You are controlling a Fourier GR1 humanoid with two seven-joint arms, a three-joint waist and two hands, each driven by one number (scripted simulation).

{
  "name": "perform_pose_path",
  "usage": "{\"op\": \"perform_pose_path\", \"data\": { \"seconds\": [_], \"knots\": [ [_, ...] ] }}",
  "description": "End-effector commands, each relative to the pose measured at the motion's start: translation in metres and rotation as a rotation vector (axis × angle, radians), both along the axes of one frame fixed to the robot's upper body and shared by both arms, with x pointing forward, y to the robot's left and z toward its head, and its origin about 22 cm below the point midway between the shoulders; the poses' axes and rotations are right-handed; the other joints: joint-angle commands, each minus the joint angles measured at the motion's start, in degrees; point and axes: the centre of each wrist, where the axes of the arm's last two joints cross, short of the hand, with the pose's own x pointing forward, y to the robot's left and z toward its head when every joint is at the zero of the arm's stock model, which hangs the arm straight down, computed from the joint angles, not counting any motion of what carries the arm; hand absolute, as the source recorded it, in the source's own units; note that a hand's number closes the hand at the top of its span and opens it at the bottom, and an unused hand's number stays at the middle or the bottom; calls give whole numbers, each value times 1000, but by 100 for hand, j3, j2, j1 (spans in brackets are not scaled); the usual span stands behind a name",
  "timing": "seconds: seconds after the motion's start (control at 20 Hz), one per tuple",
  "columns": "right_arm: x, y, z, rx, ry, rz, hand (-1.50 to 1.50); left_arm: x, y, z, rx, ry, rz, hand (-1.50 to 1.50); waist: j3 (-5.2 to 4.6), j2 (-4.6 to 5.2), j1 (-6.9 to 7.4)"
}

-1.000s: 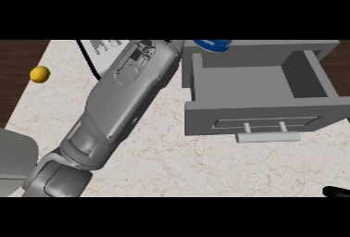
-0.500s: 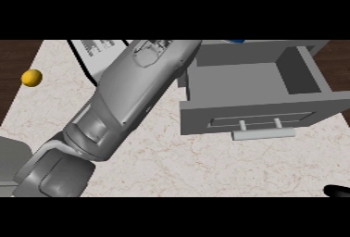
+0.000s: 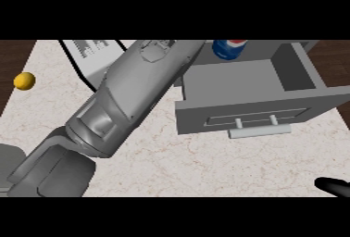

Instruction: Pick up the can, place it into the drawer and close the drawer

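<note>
**Blue can is now arriving over the open drawer**

Blue and red, the can (image 3: 229, 48) is showing at the top edge of the view, just beside the tip of the grey left forearm (image 3: 130, 102) and above the back part of the open drawer (image 3: 253, 88). A second ago the can was sitting more to the left, at the back left corner of the drawer, and half a second ago it was almost fully out of view above the top edge. Now the arm is stretching further across and the can is appearing again, more to the right. I am judging that the left hand is carrying it toward the drawer, but the hand itself is passing out of the view, so I cannot tell if its fingers are closing round the can.

The drawer is standing pulled out on the marbled table (image 3: 205, 162), its handle (image 3: 256, 132) facing the robot. Only a dark tip of the right hand (image 3: 335, 186) is showing at the lower right corner; its fingers I cannot tell either.

For the task, the placing seems near; lowering the can, releasing it and pushing the drawer shut are not yet done. A yellow fruit (image 3: 24, 81) is lying well apart at the left.
</note>
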Motion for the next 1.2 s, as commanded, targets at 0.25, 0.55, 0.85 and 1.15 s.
{"op": "perform_pose_path", "data": {
  "seconds": [0.25, 0.55, 0.85, 1.15],
  "knots": [
    [1, 0, 10, -83, -20, -16, -150, 3, -4, 10, 0, -26, 83, -150, -1, 26, -31],
    [16, 13, 21, -251, -86, 29, -150, 2, -4, 8, -60, -21, 65, -150, -6, 41, 3],
    [36, 19, 11, -435, -106, 25, -150, 2, -3, 11, -123, -8, 81, -150, -1, 53, 43],
    [72, 42, 7, -672, -103, -28, -150, 1, -5, 16, -138, -13, 50, -150, -12, 43, 339]
  ]
}}
